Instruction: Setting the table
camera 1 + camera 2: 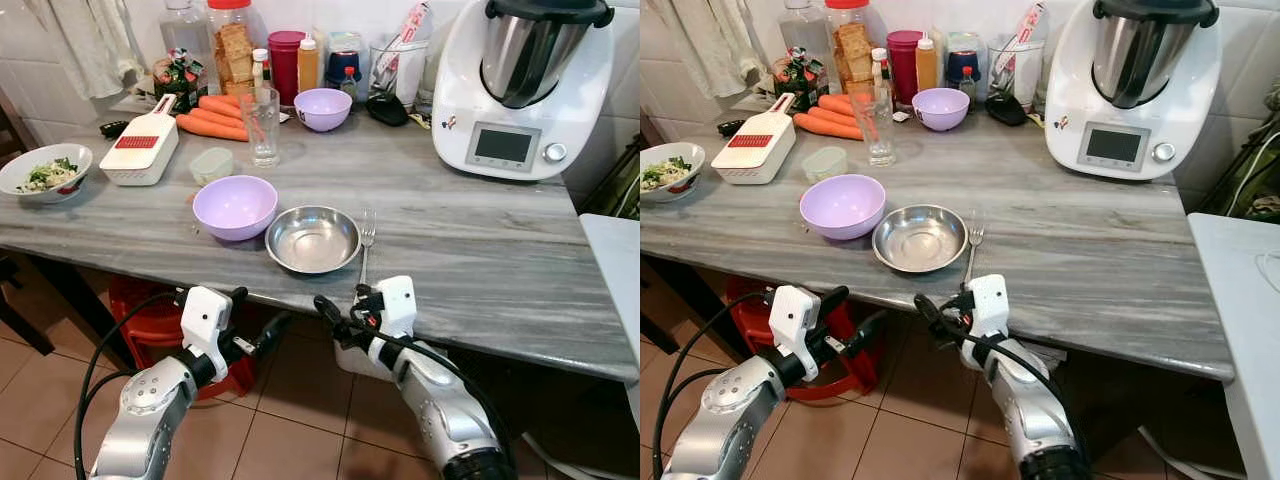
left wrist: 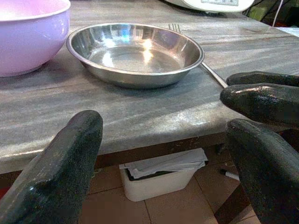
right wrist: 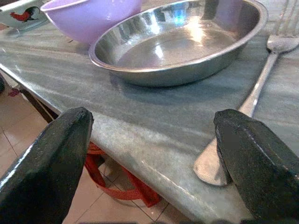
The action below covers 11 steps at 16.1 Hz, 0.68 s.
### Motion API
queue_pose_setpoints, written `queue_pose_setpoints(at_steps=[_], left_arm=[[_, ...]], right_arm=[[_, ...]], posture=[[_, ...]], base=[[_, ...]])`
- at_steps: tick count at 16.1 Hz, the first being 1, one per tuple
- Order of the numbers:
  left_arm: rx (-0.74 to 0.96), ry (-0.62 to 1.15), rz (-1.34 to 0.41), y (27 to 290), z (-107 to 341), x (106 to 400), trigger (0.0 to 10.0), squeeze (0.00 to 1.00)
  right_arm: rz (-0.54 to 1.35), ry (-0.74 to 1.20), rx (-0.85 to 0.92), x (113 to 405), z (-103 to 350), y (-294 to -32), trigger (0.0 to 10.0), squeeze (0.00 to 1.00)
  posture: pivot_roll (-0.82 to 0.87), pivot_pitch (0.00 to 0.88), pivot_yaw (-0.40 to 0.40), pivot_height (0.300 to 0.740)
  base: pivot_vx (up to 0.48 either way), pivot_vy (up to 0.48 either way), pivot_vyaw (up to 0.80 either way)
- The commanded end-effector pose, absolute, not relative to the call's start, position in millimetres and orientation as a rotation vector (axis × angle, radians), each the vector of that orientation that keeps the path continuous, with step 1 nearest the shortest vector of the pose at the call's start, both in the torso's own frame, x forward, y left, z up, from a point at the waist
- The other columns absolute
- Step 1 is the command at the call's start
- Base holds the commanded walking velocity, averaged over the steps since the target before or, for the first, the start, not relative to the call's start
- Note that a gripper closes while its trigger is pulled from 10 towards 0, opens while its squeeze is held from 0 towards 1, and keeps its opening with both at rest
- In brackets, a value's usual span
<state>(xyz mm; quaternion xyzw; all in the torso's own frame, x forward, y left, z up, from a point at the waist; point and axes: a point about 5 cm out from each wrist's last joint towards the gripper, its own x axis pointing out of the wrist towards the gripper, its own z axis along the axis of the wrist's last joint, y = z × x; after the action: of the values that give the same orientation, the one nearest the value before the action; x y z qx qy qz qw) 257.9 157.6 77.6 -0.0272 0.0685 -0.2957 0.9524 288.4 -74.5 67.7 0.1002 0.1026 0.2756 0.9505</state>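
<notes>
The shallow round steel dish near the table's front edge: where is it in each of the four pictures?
Left eye view: shallow round steel dish at centre, beside the big lilac plastic bowl.
Right eye view: slightly left of centre.
Left wrist view: upper middle.
Right wrist view: upper middle.
Shared landmark: the silver metal fork along its side.

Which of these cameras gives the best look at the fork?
The right wrist view: the fork lies close up beside the steel dish, handle end at the table edge. Both eye views show it small, its handle end partly hidden by the right gripper; the left wrist view catches only its tines and some handle behind the dish.
</notes>
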Motion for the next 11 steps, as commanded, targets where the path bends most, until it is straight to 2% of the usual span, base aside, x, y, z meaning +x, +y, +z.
queue_pose_setpoints(at_steps=[1,5,11], left_arm=[[-0.035,0.122,-0.609,155.6,83.0,260.5,10.0,0.00],[-0.036,0.121,-0.604,155.7,83.0,260.4,10.0,0.00],[-0.049,0.120,-0.594,157.9,81.9,257.9,10.0,0.00]], right_arm=[[0.579,0.199,0.199,291.3,70.6,-70.1,10.0,0.00],[0.566,0.170,0.191,291.1,73.4,-75.0,10.0,0.00],[0.516,0.013,0.153,279.8,97.7,-96.6,10.0,0.00]], posture=[[0.07,0.000,0.027,0.740],[0.07,0.000,0.024,0.740],[0.05,0.000,0.018,0.740]], base=[[0.000,0.000,0.00],[0.000,0.000,0.00],[0.000,0.000,0.00]])
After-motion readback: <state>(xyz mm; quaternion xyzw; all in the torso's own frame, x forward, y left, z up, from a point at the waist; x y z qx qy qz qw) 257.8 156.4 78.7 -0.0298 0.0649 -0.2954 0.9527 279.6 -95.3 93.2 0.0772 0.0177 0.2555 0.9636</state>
